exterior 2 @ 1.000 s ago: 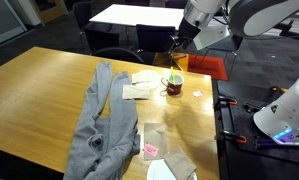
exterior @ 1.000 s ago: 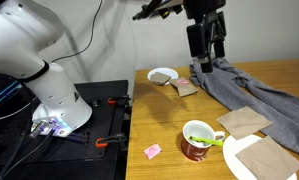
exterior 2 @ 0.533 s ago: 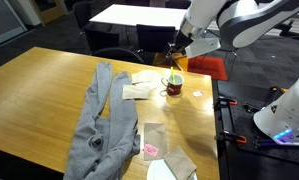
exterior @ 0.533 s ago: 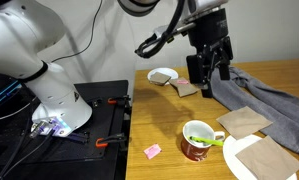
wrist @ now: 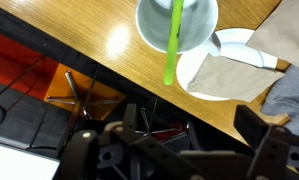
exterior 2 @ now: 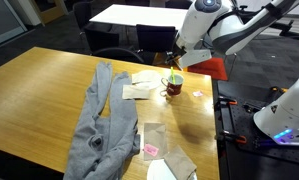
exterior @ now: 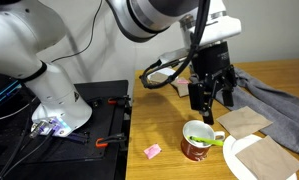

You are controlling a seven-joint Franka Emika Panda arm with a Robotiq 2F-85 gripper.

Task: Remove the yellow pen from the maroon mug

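Space around the maroon mug (exterior: pixel 198 143) looks decent. It stands on bare wood toward one end of the table (exterior: pixel 159 112), fairly near the long edge on the robot-base side. In the wrist view the edge on the chairs' side runs diagonally just past the mug, with dark clutter below it. Straight above the mug it's open air, and that's where the gripper (exterior: pixel 211 101) hangs, a bit above the rim and touching nothing. Its fingers are spread wide with nothing between them.

The yellow pen (wrist: pixel 173 45) is in the mug. It's a thin, straight, yellow-green stick leaning across the white inside, and one end pokes out over the rim. The mug itself is short and dark red, with a white handle and pale markings on its side.

Other stuff: a white plate (wrist: pixel 196 70) sits just beside the mug on the handle side, with a brown paper napkin (wrist: pixel 234 75) on it. Another brown napkin (exterior: pixel 245 120) lies near it. A grey cloth (exterior: pixel 274 98) sprawls across the middle of the table, well apart from the mug. A small pink block (exterior: pixel 152 150) lies near the mug on the base-side edge. A white bowl (exterior: pixel 161 74) sits over toward the wall. Nothing covers the mug's mouth.
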